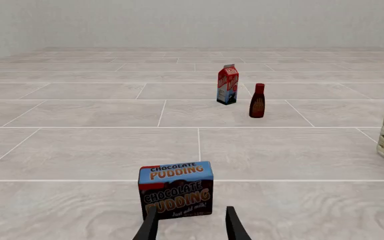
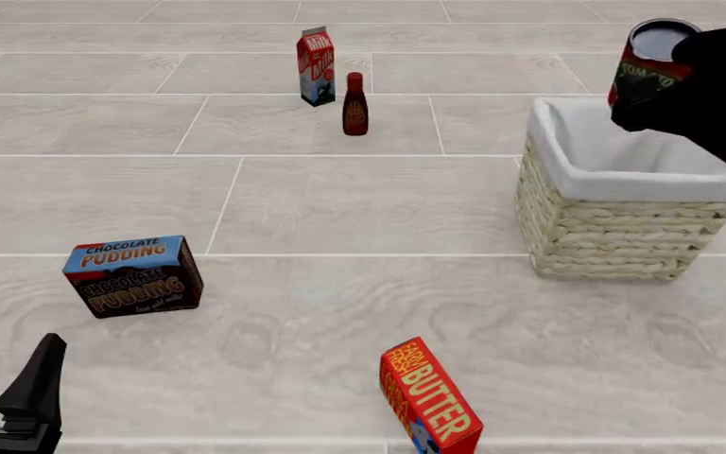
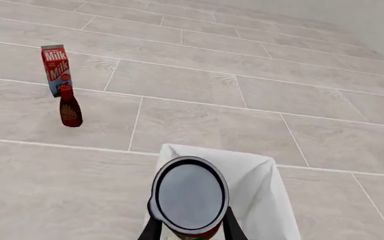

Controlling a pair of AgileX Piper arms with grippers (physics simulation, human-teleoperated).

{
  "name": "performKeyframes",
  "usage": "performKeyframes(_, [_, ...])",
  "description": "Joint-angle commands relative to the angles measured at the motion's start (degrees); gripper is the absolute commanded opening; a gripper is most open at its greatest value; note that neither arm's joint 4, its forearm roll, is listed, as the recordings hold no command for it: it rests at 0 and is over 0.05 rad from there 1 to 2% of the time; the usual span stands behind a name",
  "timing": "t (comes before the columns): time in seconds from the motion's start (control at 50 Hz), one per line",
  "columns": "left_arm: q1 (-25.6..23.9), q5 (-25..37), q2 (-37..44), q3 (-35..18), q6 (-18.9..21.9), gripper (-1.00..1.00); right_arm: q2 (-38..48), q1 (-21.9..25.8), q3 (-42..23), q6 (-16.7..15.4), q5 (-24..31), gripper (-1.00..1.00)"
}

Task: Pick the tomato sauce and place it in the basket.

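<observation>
Your right tool [image 3: 190,231] had the can [image 3: 189,196] clamped between its fingers [image 3: 150,230], one dark finger on each side of the can low down. In the right wrist view the can's grey metal top faced the camera and a strip of red label showed at its lower edge. In the front view the can [image 2: 647,59] was up in the air at the right, tilted, above the far right part of the basket [image 2: 615,227] and clear of its rim. The right tool's dark bulk covered the can's right side there, so the tool itself was visible in that view. Under the can the white lining [image 3: 259,185] of the basket lay open.

Your left tool [image 1: 190,226] was spread open and held nothing, low at the near left of the tabletop [image 2: 363,199]. Its two fingers [image 1: 149,227] pointed toward the pudding box [image 1: 176,189], just short of it and not touching. In the front view only part of that tool [image 2: 10,402] showed at the lower left corner, with the pudding box [image 2: 133,275] beyond it.

The butter box [image 2: 430,399] lay tilted at the near middle. The milk carton [image 2: 317,66] stood at the far side, with the dark bottle [image 2: 354,105] just beside it and nearer you, both well apart from the basket.
</observation>
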Motion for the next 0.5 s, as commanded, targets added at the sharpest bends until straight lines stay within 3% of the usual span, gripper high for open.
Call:
performKeyframes(0.02, [0.00,0.00,0.00,0.00,0.00,1.00,0.10,-1.45,-0.23,1.50,-0.33,-1.00])
performKeyframes(0.5, [0.00,0.00,0.00,0.00,0.00,1.00,3.24,-3.38,-1.46,2.04,-1.37,-1.00])
